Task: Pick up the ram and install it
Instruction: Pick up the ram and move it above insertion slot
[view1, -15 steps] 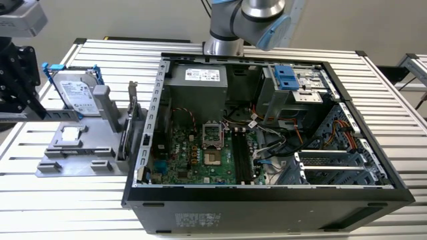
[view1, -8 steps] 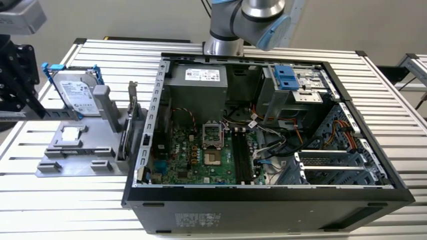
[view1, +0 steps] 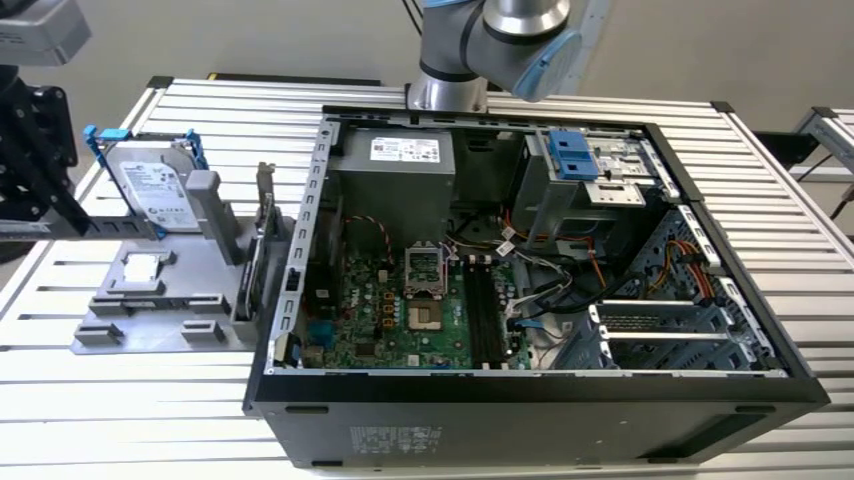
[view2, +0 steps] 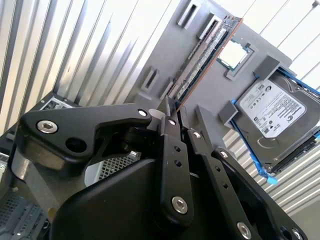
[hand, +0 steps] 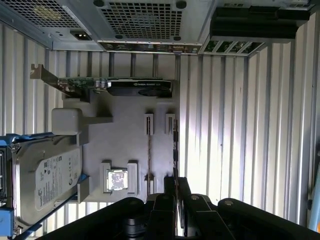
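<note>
The ram (view2: 202, 57) is a thin dark stick with black chips, held in my gripper above a grey fixture (view2: 160, 55). In the first wrist view the ram (hand: 149, 155) shows as a narrow line running towards my gripper (hand: 176, 181). My gripper (view2: 173, 111) hangs above the fixture's near end, roughly in line with the ram's near end. Its black fingers (hand: 168, 190) lie close together with the ram between them. The open computer case (view1: 534, 385) holds the green motherboard with long dark memory slots (view1: 483, 310).
On the fixture (view1: 147, 310) sit a silver hard drive (hand: 47, 175) in a blue bracket, a small square chip (hand: 117, 180) and an upright expansion card (hand: 125, 86). The case stands at the exterior view's right of the fixture on a slatted metal table (view1: 107, 400).
</note>
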